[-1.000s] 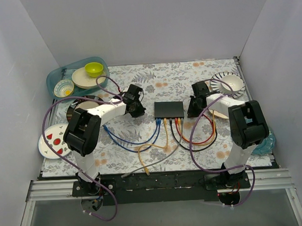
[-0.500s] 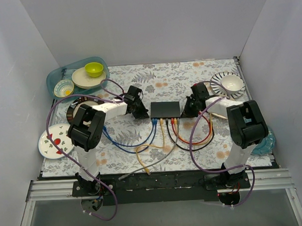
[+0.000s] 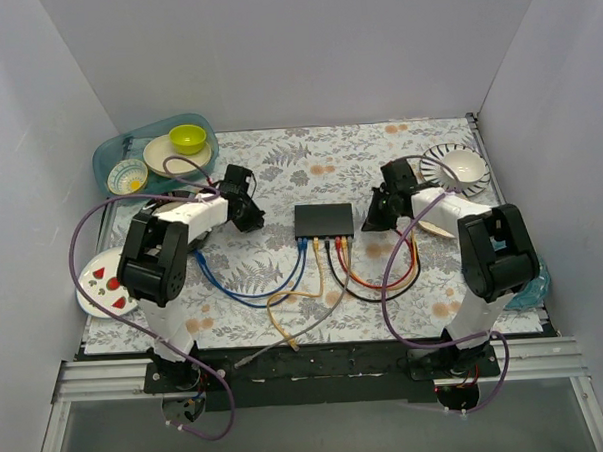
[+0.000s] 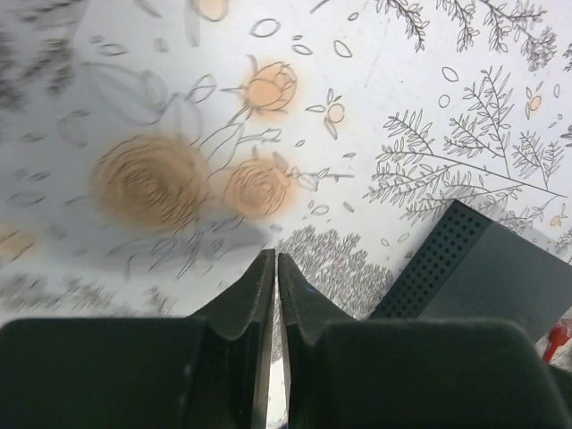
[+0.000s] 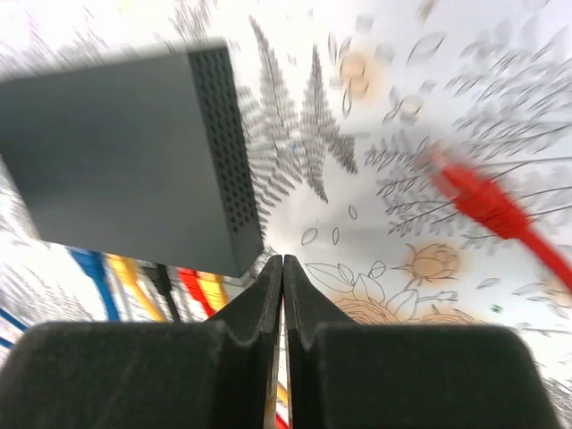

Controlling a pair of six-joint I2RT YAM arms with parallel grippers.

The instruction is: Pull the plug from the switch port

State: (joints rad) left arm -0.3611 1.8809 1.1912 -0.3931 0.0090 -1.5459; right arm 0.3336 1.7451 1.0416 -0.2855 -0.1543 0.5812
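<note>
Top external: the switch (image 3: 323,220) lies mid-worktop (image 3: 279,167) with coloured cables (image 3: 314,275) plugged along its near edge and an arm on either side, neither touching it. Left wrist: the left gripper (image 4: 275,259) is closed on nothing, the switch's corner to its right. Right wrist: the right gripper (image 5: 282,261) is pinched closed and empty, near the switch's corner. A red cable (image 5: 492,210) lies apart.

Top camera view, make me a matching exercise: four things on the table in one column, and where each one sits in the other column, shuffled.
1. switch
2. green bowl
3. strawberry plate
4. striped plate

A. far right corner
B. left edge, near side
C. centre
D. far left corner, in the teal tray

Pairs: 1-C, 2-D, 3-B, 4-A
</note>
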